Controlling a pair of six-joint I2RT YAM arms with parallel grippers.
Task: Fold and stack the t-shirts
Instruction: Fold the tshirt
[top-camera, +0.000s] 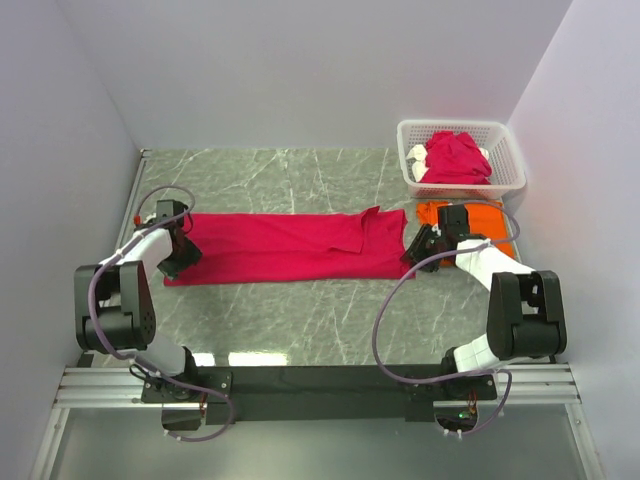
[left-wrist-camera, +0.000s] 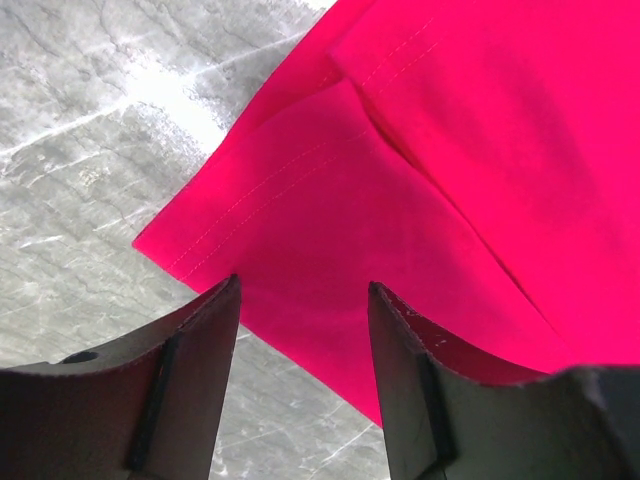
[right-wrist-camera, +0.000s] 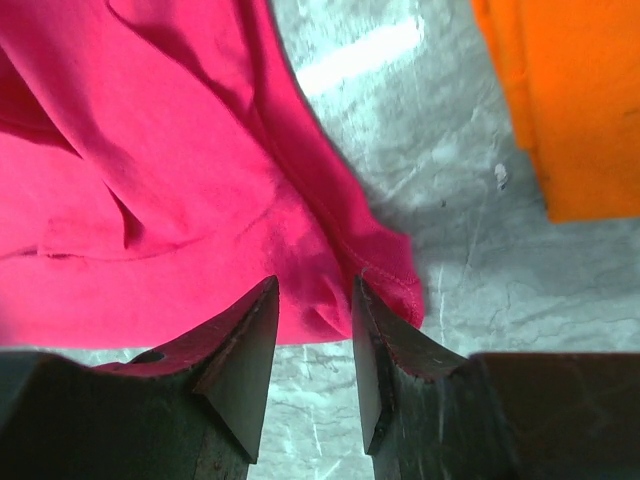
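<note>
A crimson-pink t-shirt (top-camera: 285, 245) lies folded into a long strip across the table. My left gripper (top-camera: 178, 252) is open over its left end; in the left wrist view (left-wrist-camera: 304, 290) the shirt's edge (left-wrist-camera: 300, 230) lies between the fingers. My right gripper (top-camera: 418, 250) is open at the strip's right end; in the right wrist view (right-wrist-camera: 315, 290) the bunched corner (right-wrist-camera: 330, 270) sits between the fingertips, not pinched. A folded orange t-shirt (top-camera: 490, 222) lies behind the right gripper and shows in the right wrist view (right-wrist-camera: 580, 100). Another crimson-pink shirt (top-camera: 455, 157) lies crumpled in the basket.
A white lattice basket (top-camera: 505, 150) stands at the back right, next to the orange shirt. Grey walls close the left, back and right. The grey marbled table (top-camera: 300, 320) runs between the shirt and the arms' mounting rail (top-camera: 320, 380).
</note>
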